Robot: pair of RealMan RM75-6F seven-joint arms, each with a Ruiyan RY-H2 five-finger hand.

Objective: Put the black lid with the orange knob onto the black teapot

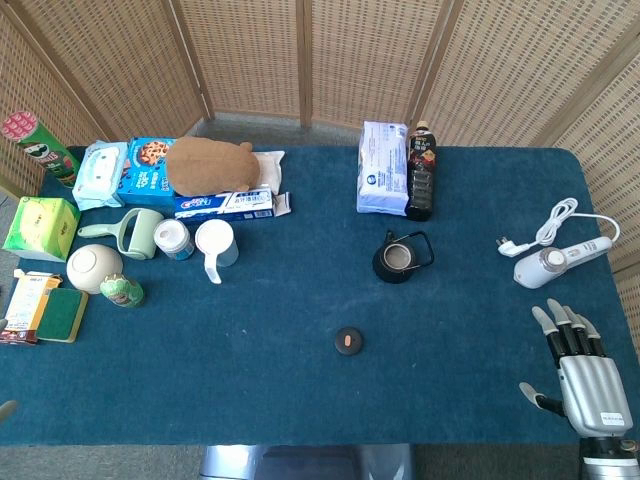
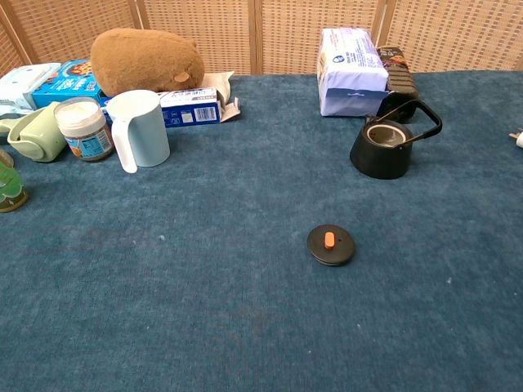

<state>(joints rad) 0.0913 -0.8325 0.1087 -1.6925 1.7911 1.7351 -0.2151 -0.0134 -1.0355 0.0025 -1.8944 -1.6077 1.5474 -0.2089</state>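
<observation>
Lid (image 1: 348, 341): loose, left of right hand (image 1: 588, 375), which is spread, empty. Teapot (image 1: 397, 260): uncovered beyond, ready for it

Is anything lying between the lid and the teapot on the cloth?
Nothing visible does. The lid lies alone on bare blue cloth, apart from the teapot, whose mouth is open. The right hand is off to the side.

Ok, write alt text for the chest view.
A black lid with an orange knob lies on a blue tablecloth, apart from the open black teapot behind it to the right. A white mug, jar and brown plush toy sit far left.
</observation>
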